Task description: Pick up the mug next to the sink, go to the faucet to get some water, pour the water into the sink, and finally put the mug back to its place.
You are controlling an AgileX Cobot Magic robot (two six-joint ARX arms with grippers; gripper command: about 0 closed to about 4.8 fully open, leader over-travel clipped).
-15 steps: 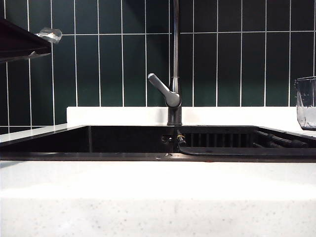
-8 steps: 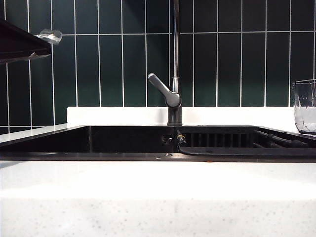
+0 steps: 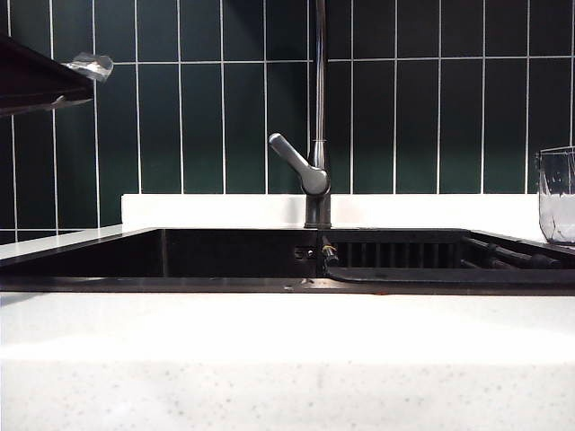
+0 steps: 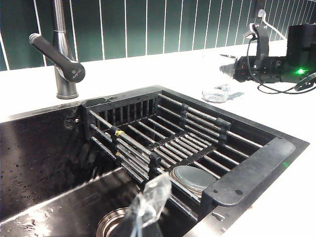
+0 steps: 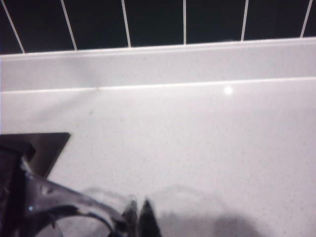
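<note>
The clear glass mug [image 3: 557, 194] is at the far right edge of the exterior view, on or just above the white counter beside the sink [image 3: 180, 284]. From the left wrist view the mug [image 4: 216, 81] sits past the sink's [image 4: 249, 173] far corner. My right gripper [image 4: 229, 63] reaches in at its handle. The right wrist view shows my right gripper [image 5: 138, 219] shut on the mug's handle. The faucet [image 3: 316, 171] stands behind the middle of the sink, lever angled up-left. My left gripper [image 4: 144, 210] hangs shut and empty over the basin.
A ribbed dark rack [image 4: 163, 138] fills the sink's right half, with a drain [image 4: 111, 224] below my left gripper. The left arm's tape-wrapped tip [image 3: 90, 64] shows at the upper left of the exterior view. Green tiled wall [image 3: 404, 90] backs the counter.
The mug has sunk slightly toward the counter at the right edge of the exterior view. The faucet and the left arm have not moved.
</note>
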